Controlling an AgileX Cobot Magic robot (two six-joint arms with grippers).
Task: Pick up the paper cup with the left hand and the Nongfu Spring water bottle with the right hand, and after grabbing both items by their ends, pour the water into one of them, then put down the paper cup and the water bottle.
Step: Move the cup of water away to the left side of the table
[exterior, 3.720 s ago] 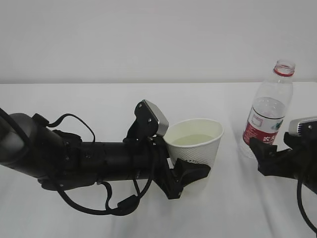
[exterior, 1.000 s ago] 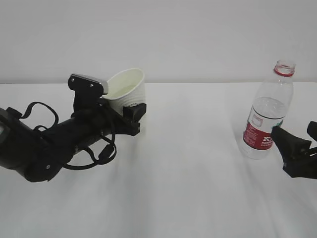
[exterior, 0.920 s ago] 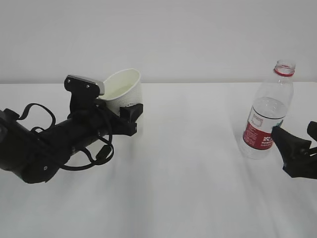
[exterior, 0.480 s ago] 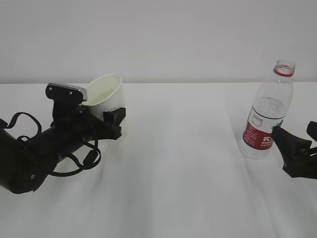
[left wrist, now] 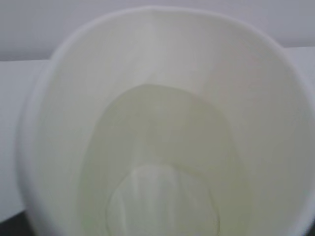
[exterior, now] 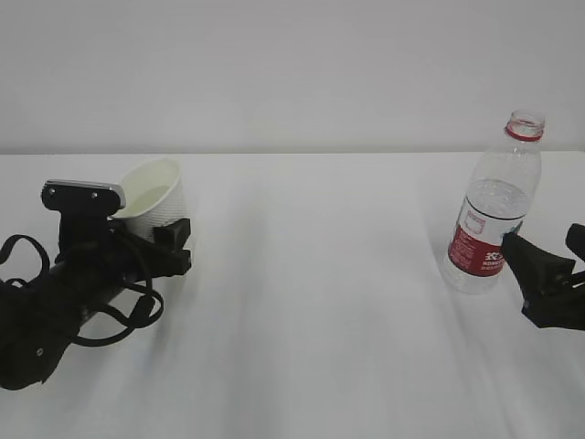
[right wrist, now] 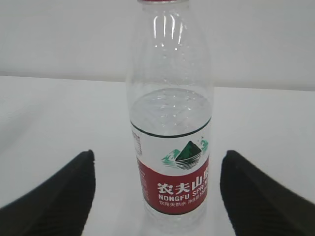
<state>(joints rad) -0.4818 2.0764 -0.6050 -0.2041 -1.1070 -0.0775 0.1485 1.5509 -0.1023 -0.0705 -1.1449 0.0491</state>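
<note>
The white paper cup [exterior: 154, 194] sits at the far left of the table, tipped back toward my left arm. My left gripper [exterior: 163, 240] is shut on its lower wall, one black finger [exterior: 174, 245] showing on the near side. In the left wrist view the cup's cream inside [left wrist: 157, 54] fills the picture, with a shallow pool of water [left wrist: 162, 167] at the bottom; black bits of the jaws show at the bottom corners. The Nongfu Spring water bottle [exterior: 492, 215] stands upright and uncapped at the right. My right gripper [exterior: 547, 279] is open just in front of it, the fingers [right wrist: 59, 196] wide of the bottle [right wrist: 170, 123] and apart from it.
The white table [exterior: 329, 302] stretches bare between the cup and the bottle, roughly half its width. A plain white wall closes the back. Looping black cables [exterior: 110, 315] hang beside my left arm near the front left.
My left arm has carried the cup from the middle of the table to the far left and lower. The bottle and my right gripper have stayed where they were over the last second.
</note>
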